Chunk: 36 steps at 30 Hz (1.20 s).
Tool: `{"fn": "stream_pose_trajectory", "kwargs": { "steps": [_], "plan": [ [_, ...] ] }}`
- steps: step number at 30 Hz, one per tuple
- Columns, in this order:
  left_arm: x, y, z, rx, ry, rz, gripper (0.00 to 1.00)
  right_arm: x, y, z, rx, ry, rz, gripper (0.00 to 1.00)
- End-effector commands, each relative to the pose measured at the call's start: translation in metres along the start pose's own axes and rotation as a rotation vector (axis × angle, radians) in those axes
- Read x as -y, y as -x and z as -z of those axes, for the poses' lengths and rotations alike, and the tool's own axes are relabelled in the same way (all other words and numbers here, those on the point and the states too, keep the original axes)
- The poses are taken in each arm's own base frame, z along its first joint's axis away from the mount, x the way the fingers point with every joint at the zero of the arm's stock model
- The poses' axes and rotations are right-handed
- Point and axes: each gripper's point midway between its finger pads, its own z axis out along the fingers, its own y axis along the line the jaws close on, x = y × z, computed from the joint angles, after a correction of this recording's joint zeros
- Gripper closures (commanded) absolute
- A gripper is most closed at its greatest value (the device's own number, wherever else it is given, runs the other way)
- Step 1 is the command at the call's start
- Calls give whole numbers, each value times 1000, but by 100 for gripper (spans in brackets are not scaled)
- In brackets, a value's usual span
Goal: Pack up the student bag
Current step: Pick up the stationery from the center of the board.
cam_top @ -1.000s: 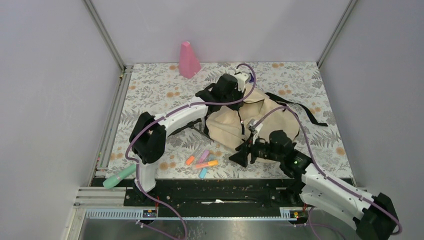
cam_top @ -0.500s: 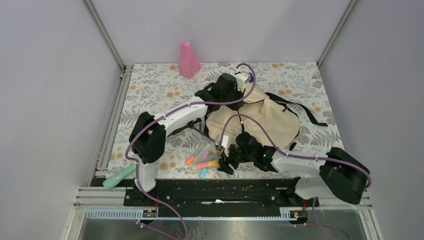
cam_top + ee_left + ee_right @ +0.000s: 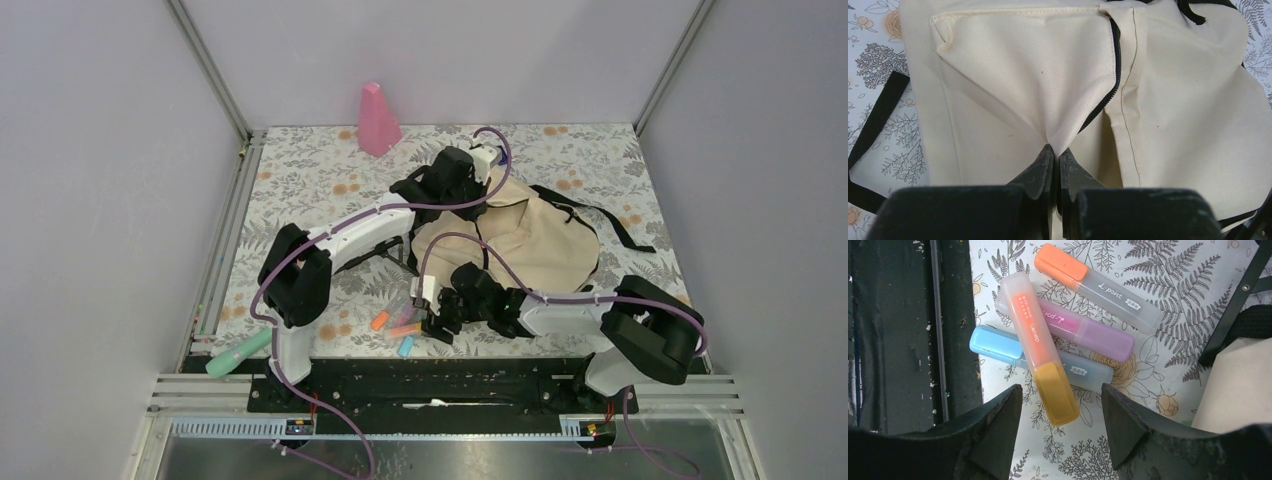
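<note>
Evidently packing has barely begun: the student bag (image 3: pixel 530 235) lies mid-table (image 3: pixel 300 180), right of centre, its fabric pinched by the left gripper (image 3: pixel 1056 152). The right gripper (image 3: pixel 1060 392) hangs spread over 4 highlighters (image 3: pixel 1030 325) by the near edge, none of them packed.

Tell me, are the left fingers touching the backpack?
Touching. The left wrist view shows the left fingers closed tight on a pinched-up fold of the beige backpack.

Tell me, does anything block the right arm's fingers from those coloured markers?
Nothing visible does. The right fingers hang open directly above the markers, with the yellow-capped marker lying atop the others.
</note>
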Motion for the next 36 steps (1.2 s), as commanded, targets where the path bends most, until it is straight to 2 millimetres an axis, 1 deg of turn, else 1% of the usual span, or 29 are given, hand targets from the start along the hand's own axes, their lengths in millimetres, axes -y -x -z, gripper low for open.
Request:
{"fn": "stream_pose_trajectory", "kwargs": {
  "steps": [1, 9, 17, 19, 22, 31, 32, 34, 36],
  "plan": [
    [0, 34, 9, 94, 2, -20, 100, 1, 17, -10, 30, 8, 62, 35],
    [-2, 33, 9, 92, 5, -18, 100, -7, 6, -16, -17, 28, 69, 38],
    [-3, 34, 9, 94, 6, -17, 100, -2, 4, -19, -33, -9, 87, 45],
    [-3, 33, 9, 93, 6, -16, 100, 0, 5, -19, -25, -21, 91, 50],
    [-4, 33, 9, 92, 9, -16, 100, 1, 4, -18, -27, -30, 97, 59],
    [-7, 30, 7, 85, 15, -18, 100, 2, 4, -16, -23, -47, 107, 78],
    [-7, 30, 7, 84, 16, -18, 100, 2, 6, -16, -18, -49, 109, 79],
    [-7, 31, 8, 87, 16, -18, 100, 2, 9, -13, -2, -55, 109, 88],
    [-7, 32, 8, 88, 15, -19, 100, 2, 14, -9, 19, -63, 109, 92]
  ]
}}
